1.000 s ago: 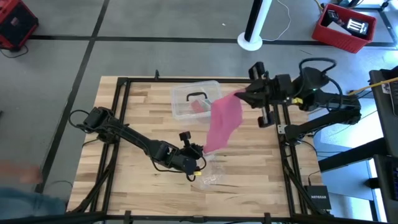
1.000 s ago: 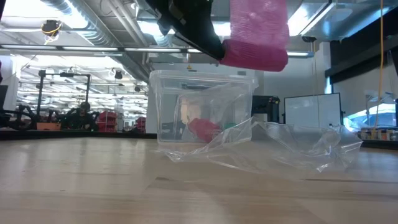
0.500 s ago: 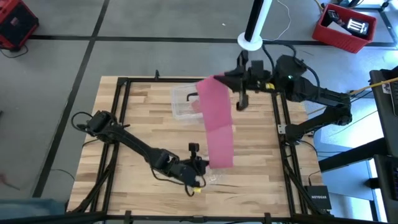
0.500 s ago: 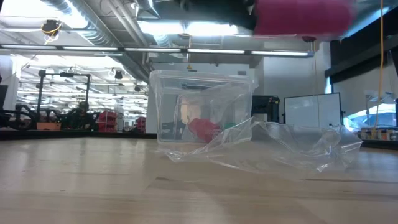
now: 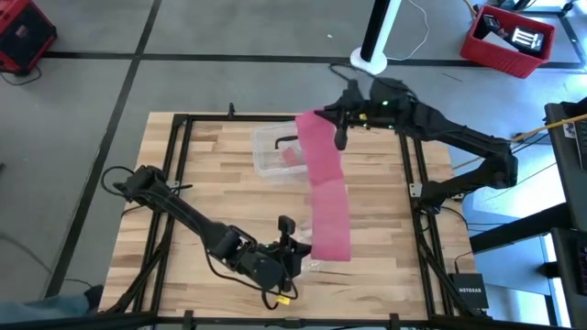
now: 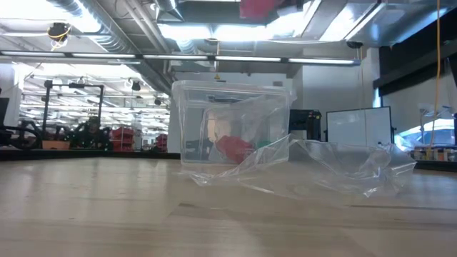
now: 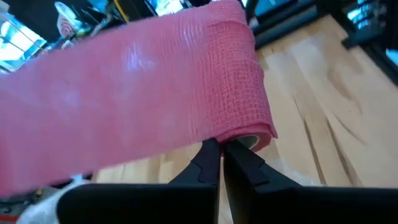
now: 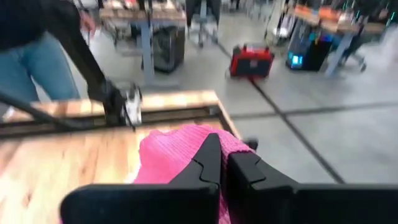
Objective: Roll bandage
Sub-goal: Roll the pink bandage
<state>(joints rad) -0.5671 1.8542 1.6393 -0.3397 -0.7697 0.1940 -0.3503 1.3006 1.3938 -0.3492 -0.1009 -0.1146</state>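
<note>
The pink bandage point(image 5: 326, 192) hangs in the air as a long strip between my two grippers, above the table point(image 5: 202, 174). My right gripper point(image 5: 318, 117) is shut on its far end, over the clear box. My left gripper point(image 5: 299, 246) is shut on its near end, close to the table's near edge. In the left wrist view the bandage point(image 7: 137, 93) fills the frame and ends in a small rolled part point(image 7: 252, 140). In the low view only a bit of pink point(image 6: 260, 7) shows at the top. My left gripper pinches the bandage's lower edge point(image 7: 214, 138) between its two shut fingers, right beside the rolled end. That end is lifted clear of the table. My right gripper pinches the bandage's far end point(image 8: 186, 146) between its two shut fingers; the fingers hide the place of contact. That end is held high above the table and the strip runs away from it toward the near edge.
A clear plastic box point(image 5: 280, 151) with pink and green contents stands at the far middle, under the bandage's far end. A crumpled clear wrapper point(image 6: 321, 171) lies in front of it, near my left gripper. A person point(image 8: 31, 62) stands beyond the table's left side.
My right gripper has gone down and toward the table's far left with the bandage's far end. My left gripper has gone toward the near edge with the other end. The bandage has been drawn out into a longer strip and lifted almost out of the low view.
</note>
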